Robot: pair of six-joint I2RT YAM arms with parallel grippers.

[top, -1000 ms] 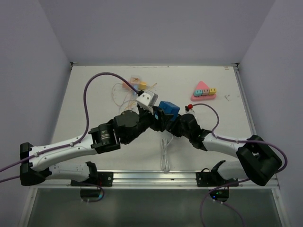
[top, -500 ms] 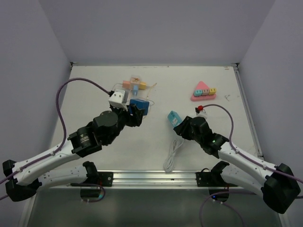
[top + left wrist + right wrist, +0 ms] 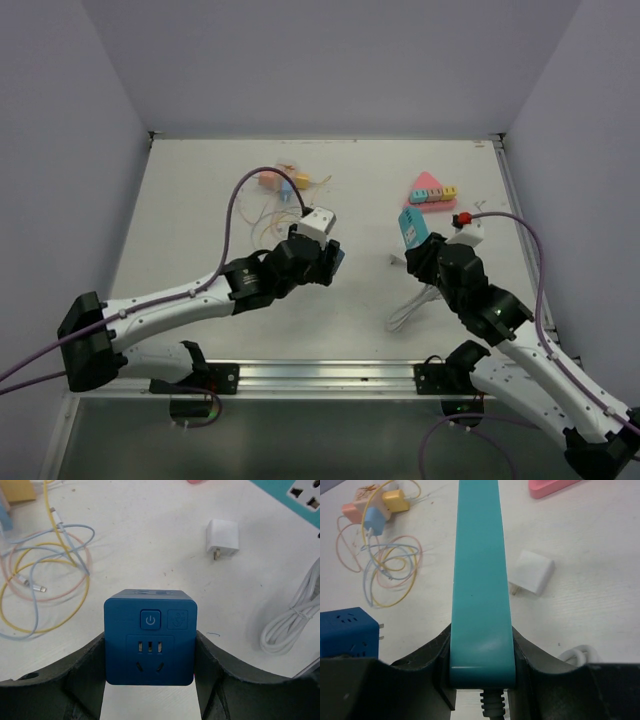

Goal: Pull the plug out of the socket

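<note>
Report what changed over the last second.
The blue cube and teal strip, joined mid-table a second ago, are pulled apart: the right gripper carried the strip rightward, the left gripper kept the cube. Both remain gripped; pink tray and cable tangle unmoved.

White charger (image 3: 223, 538) lies apart from tangled cables (image 3: 84, 565).

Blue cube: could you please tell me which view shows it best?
Left wrist: the blue cube sits face-on, centred, in the left gripper, button and outlets clear. Right wrist catches one corner with its prongs; top external shows only a sliver behind the gripper.
</note>
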